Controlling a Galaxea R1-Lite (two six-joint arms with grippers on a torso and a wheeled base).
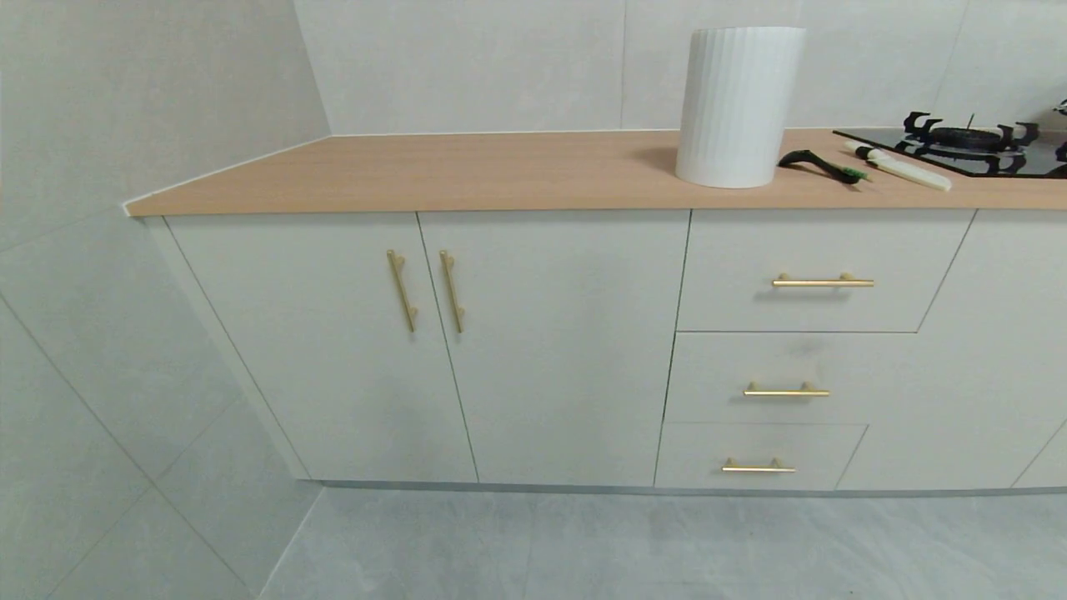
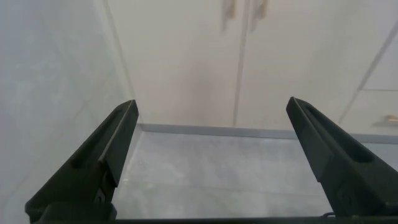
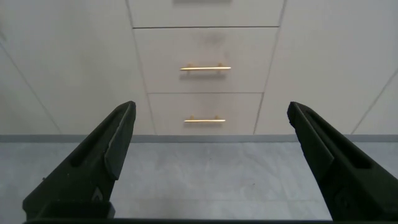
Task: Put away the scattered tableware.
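On the wooden countertop a tall white ribbed cylinder container stands upright. Just to its right lie a black-handled utensil with a green tip and a cream-handled utensil, both flat on the wood. My left gripper hangs low over the grey floor in front of the double cabinet doors, open and holding nothing. My right gripper is likewise open and bare, low before the lower drawers.
A black gas hob sits at the counter's far right. Below are two cabinet doors with gold handles and three drawers with gold handles. A tiled wall closes off the left side. Grey floor lies before the cabinets.
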